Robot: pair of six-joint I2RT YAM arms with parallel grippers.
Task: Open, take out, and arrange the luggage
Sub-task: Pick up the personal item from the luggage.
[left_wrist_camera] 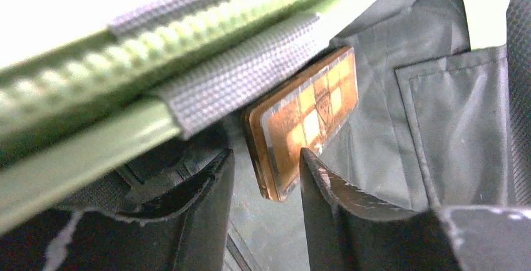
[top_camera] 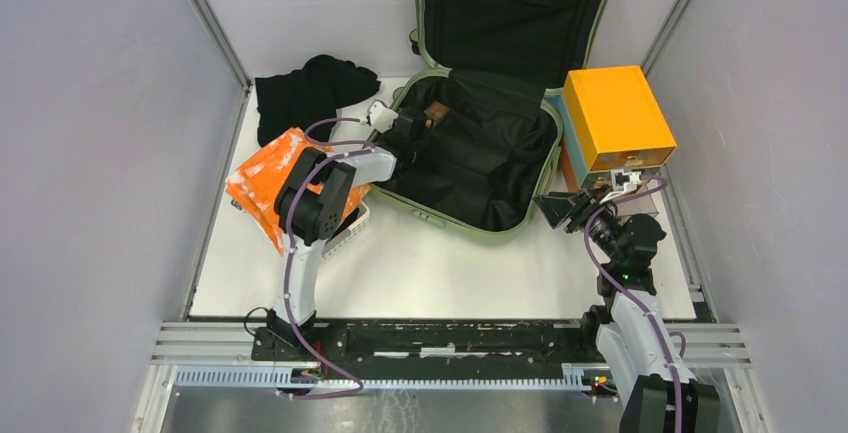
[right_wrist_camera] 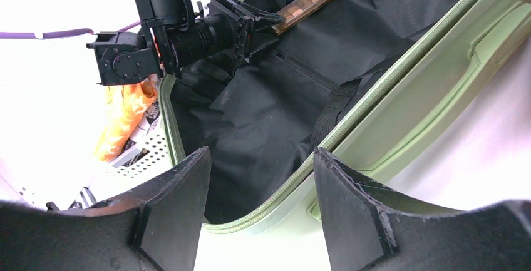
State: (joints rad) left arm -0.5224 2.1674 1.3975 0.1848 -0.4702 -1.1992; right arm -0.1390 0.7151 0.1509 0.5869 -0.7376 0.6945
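The luggage (top_camera: 490, 168) lies open at the far middle of the table (top_camera: 450, 273), its lid (top_camera: 510, 13) standing upright against the back wall and its lower shell flat, both lined in black fabric with a sage-green zip edge. The only loose item visible in the lower shell is a flat brown card or box with a tiled pattern (left_wrist_camera: 307, 117), tucked against the lining just under the left rim. The left gripper (left_wrist_camera: 266, 155) reaches over that rim into the shell, jaws parted, with the lower end of the brown piece between its fingers (left_wrist_camera: 319, 189); whether they touch it is unclear. The right gripper (right_wrist_camera: 262, 158) hangs near the shell's near right corner, spread wide and empty. Touching the suitcase's right side stands an orange and light-blue box (top_camera: 615, 118). Left of it, under the left arm, a white perforated basket (top_camera: 350, 231) holds a crumpled orange package (top_camera: 265, 178), with a black cloth (top_camera: 312, 93) heaped behind it.
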